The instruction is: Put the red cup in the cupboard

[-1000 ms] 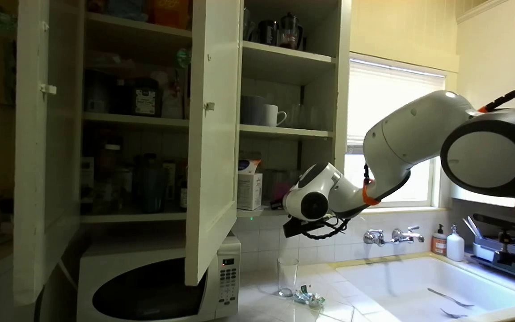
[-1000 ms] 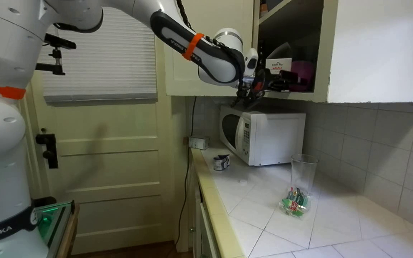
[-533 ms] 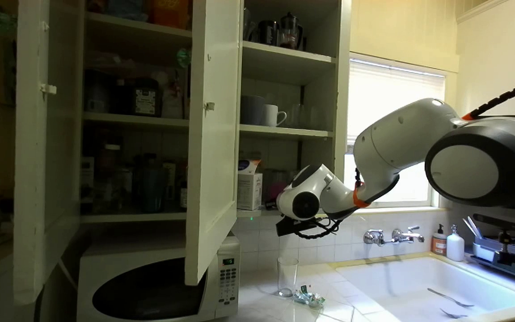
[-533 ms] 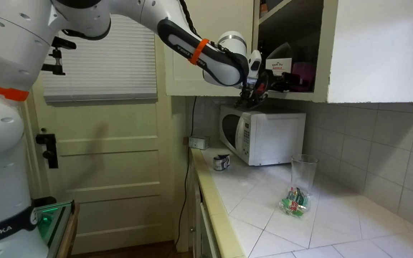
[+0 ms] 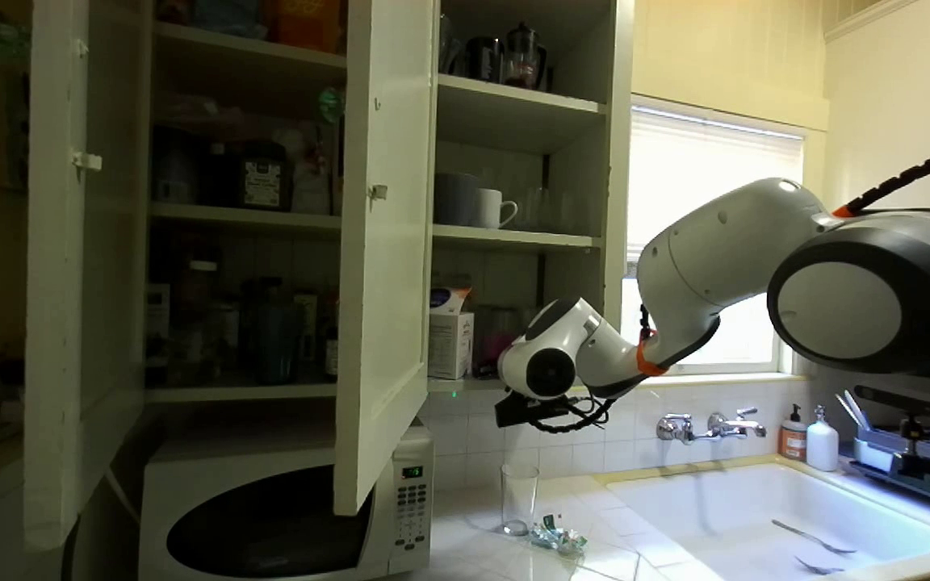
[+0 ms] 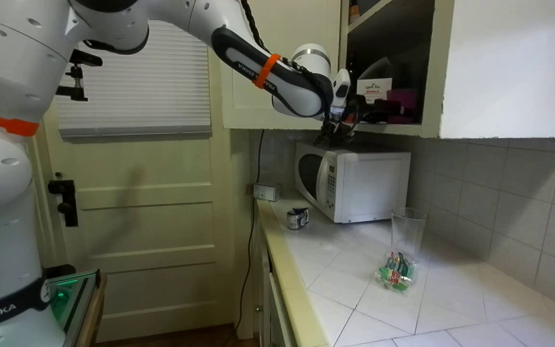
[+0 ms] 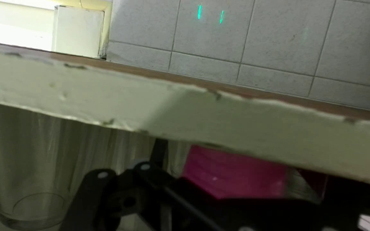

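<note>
Plainly, the cream cupboard point(image 5: 618, 177) takes up the most room around me: judged from my wrist point(image 5: 550, 373) in an exterior view, a swung-out door point(image 5: 388, 242) stands at ten o'clock and a second door point(image 5: 57, 282) further off at nine. In the wrist view the cupboard's chipped lower edge point(image 7: 185, 112) slants right across from nine o'clock to past three, and my gripper point(image 6: 393, 110) shows on the six o'clock side of that line. Open air lies at six, between my wrist and the tiled countertop point(image 6: 460, 289).

Beyond that, a window point(image 5: 756, 331) is at two o'clock from my wrist and the white sink point(image 5: 747, 500), a fork point(image 5: 804, 533) lying in it, at four. Taken from my gripper in an exterior view, a panelled room door point(image 6: 147, 260) fills the stretch between eight and nine, the white microwave point(image 6: 374, 185) sits at seven, and at six a tall clear glass point(image 6: 408, 226) stands upright with a green-and-clear packet point(image 6: 397, 274) by its foot.

The red cup point(image 7: 233, 175), closer to magenta, is inside the cupboard's bottom compartment, between one and two o'clock from my gripper in an exterior view, a white box point(image 6: 375, 90) between ten and eleven. My gripper covers part of the cup there. Whether my jaws are apart or clamped on it, I cannot tell.
</note>
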Controlling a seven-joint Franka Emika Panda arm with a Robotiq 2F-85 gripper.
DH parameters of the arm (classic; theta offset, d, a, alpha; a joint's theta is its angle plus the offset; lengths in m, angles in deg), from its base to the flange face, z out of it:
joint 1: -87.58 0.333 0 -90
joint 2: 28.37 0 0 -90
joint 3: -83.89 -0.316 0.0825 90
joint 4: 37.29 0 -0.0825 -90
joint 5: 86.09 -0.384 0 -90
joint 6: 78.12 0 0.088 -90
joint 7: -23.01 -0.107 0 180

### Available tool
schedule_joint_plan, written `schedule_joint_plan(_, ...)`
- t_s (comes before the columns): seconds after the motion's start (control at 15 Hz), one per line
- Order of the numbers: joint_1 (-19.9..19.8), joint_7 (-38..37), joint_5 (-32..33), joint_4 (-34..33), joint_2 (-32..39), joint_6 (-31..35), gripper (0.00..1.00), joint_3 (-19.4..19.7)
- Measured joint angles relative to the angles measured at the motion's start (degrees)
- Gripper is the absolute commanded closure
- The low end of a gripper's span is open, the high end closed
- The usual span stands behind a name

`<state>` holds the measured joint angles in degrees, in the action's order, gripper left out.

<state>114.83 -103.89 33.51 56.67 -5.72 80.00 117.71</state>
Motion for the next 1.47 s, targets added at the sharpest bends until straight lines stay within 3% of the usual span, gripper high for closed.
schedule_joint_plan(0.27, 0.8, -4.1, 2.7, 3.0, -2.4, -0.3, 0.00, -0.1)
schedule_joint_plan(0.53, 2.4, -8.4, 5.3, 10.3, -8.9, -0.4, 0.00, -0.2)
schedule_joint_plan(0.87, 4.0, -16.3, 25.6, 20.1, -21.4, 2.5, 0.00, -3.1)
schedule_joint_plan(1.07, 5.4, -6.5, 24.8, 23.7, -28.3, 7.1, 0.00, -5.2)
schedule_joint_plan(1.27, 5.4, 1.7, 23.9, 23.7, -32.2, 17.9, 0.00, -5.3)
schedule_joint_plan(1.47, -1.5, 8.6, 17.7, 22.5, -32.3, 31.8, 0.00, -4.8)
